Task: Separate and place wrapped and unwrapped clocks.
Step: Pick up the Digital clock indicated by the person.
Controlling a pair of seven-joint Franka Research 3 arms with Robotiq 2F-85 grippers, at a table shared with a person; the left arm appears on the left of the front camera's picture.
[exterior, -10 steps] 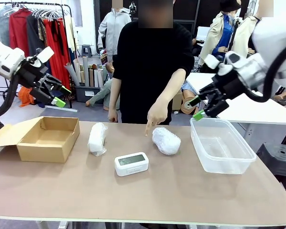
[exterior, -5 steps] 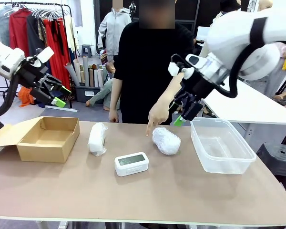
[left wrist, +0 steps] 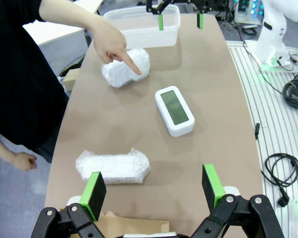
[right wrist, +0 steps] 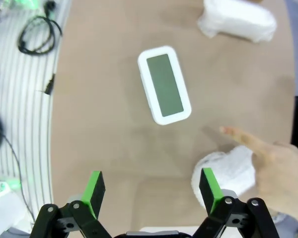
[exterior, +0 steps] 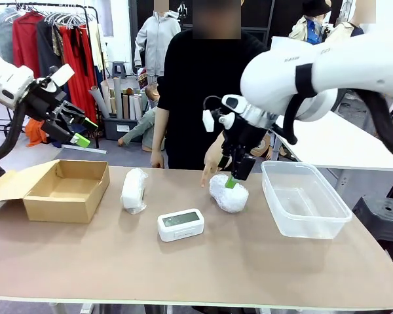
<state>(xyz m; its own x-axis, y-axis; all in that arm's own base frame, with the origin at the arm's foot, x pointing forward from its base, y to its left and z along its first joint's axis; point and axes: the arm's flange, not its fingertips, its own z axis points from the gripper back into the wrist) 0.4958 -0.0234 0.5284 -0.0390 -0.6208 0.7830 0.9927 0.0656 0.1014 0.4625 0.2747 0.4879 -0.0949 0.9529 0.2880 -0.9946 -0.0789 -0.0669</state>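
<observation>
Fingers spread apart, the right claw is hovering over the wrapped clock lying just right of centre on the worktop. It should be centring across the lump, clear of the person's pointing hand.

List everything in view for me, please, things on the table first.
wrapped clocks: two, white, one by the box, one near the tub
bare clock: one, white, grey screen, table middle
cardboard box: one, brown, table's left end
plastic tub: one, clear, table's right end
table: one, brown
person's hand: one, pointing at the clock near the tub
left gripper: one, open, raised at the left
right gripper: one, open, high over the pointed-at clock
</observation>
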